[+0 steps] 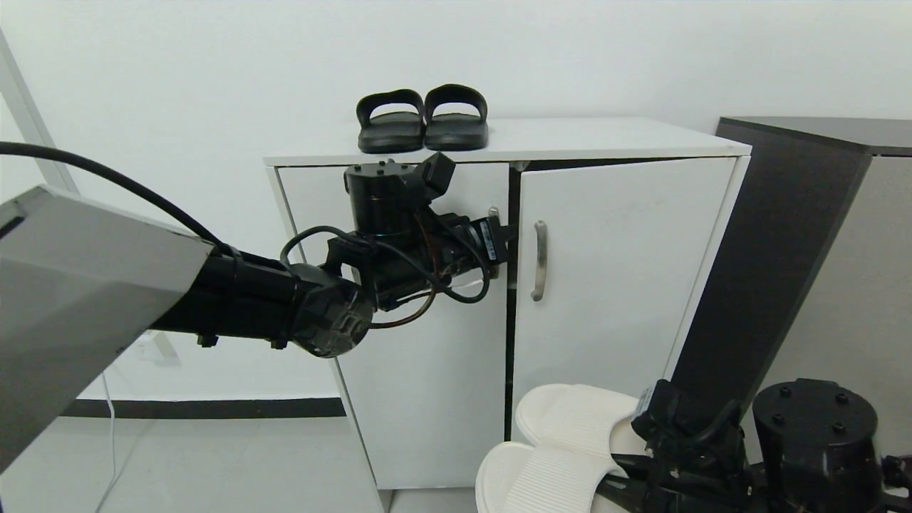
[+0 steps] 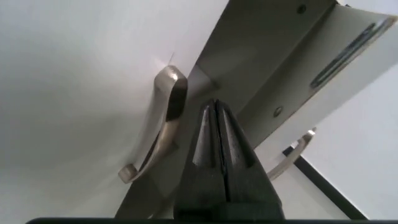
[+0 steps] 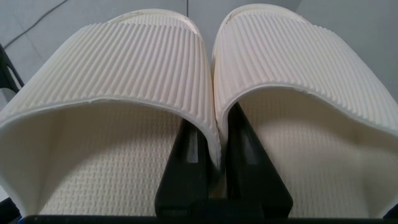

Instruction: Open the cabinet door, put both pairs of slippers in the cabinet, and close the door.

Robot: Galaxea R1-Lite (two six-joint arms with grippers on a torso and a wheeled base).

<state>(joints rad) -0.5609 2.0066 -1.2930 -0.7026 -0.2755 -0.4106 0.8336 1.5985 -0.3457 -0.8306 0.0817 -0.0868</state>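
**Reaching for the seam: robot works at cabinet doors with slippers in tow**

Pressing its fingers together with nothing between them, the left hand [image 2: 216, 109] hovers at the dark gap where the two doors of the cabinet [image 1: 605, 139] meet, just beside the left door handle [image 2: 158, 130] but not around it. The narrow, joined tip looks suited to slipping into that gap, likely to lever a door outward. The right door [image 1: 613, 285] already stands slightly ajar, a dark wedge showing along its top edge, while the left door [image 1: 420, 385] lies flush. The right door handle [image 1: 539, 260] hangs untouched.

Low and to the right, the right hand [image 3: 217, 143] is clamped on the white slippers [image 3: 124, 81], pinching the adjoining strap walls so both shoes travel as one. They are held in front of the cabinet's base, seemingly ready to go in once the opening is wide enough.

The black slippers [image 1: 422, 121] sit side by side on the cabinet top, toes toward the wall, awaiting their turn. Neither pair is inside yet, so the task appears to be at its first step.
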